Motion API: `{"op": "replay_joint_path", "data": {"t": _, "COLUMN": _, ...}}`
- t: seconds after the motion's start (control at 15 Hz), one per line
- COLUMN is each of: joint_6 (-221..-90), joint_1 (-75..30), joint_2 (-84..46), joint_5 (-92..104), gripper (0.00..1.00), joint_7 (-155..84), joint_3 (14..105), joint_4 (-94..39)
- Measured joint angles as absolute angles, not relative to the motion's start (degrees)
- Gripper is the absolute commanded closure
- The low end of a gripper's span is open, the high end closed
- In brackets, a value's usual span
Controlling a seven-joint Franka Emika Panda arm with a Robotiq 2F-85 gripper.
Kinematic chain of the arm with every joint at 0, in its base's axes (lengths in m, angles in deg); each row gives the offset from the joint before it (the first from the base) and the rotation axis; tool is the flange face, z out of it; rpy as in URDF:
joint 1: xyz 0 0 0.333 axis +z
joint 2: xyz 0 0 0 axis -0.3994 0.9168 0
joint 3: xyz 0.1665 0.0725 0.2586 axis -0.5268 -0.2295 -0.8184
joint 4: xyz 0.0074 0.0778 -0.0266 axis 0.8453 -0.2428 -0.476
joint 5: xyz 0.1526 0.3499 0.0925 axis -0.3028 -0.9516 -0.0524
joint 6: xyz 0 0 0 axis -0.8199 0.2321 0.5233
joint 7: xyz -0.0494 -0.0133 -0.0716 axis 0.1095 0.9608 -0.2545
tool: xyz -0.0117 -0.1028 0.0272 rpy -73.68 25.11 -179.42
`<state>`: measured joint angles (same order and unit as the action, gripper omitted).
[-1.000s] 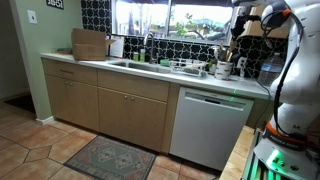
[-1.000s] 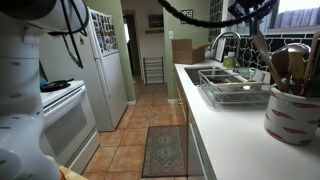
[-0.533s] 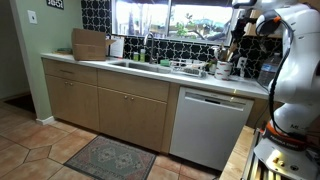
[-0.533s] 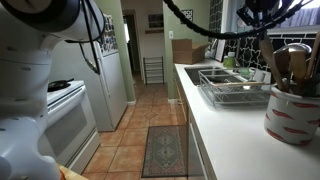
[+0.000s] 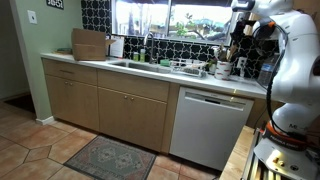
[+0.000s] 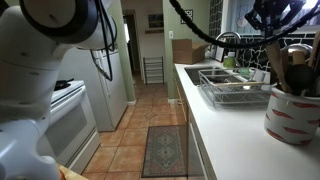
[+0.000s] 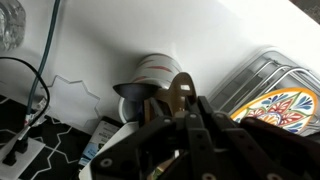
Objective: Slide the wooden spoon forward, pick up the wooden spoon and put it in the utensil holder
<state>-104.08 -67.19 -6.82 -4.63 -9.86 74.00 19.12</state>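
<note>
Claw (image 7: 183,118) is gripping the wooden spoon (image 7: 181,88), jaws pinched almost shut on it, and is hovering above the utensil holder (image 7: 152,70) at the centre of the wrist view. Sliding and lifting are looking done; lowering it in is almost done; releasing is remaining.

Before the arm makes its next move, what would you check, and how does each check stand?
1. Gripper shut on the wooden spoon: ok.
2. Spoon lined up with the utensil holder in the wrist view: ok.
3. Spoon tip already inside the holder: ok.
4. Room among the utensils already standing in it: cannot tell.
5. Spoon clear of the dish rack beside the holder: ok.
</note>
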Motion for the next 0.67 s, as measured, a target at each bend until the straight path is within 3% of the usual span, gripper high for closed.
{"op": "replay_joint_path", "data": {"t": 0.2, "joint_6": -104.1, "joint_1": -67.2, "joint_2": -5.4, "joint_5": -4.5, "gripper": 0.97, "joint_7": -11.9, "joint_3": 74.1, "joint_4": 20.5}}
{"op": "replay_joint_path", "data": {"t": 0.27, "joint_6": -104.1, "joint_1": -67.1, "joint_2": -5.1, "joint_5": -4.5, "gripper": 0.69, "joint_7": -12.3, "joint_3": 74.2, "joint_4": 20.9}}
{"op": "replay_joint_path", "data": {"t": 0.33, "joint_6": -104.1, "joint_1": -67.1, "joint_2": -4.8, "joint_5": -4.4, "gripper": 0.68, "joint_7": -12.6, "joint_3": 74.2, "joint_4": 21.2}}
{"op": "replay_joint_path", "data": {"t": 0.67, "joint_6": -105.0, "joint_1": -66.9, "joint_2": -4.7, "joint_5": -2.7, "gripper": 0.33, "joint_7": -13.1, "joint_3": 75.0, "joint_4": 23.4}}
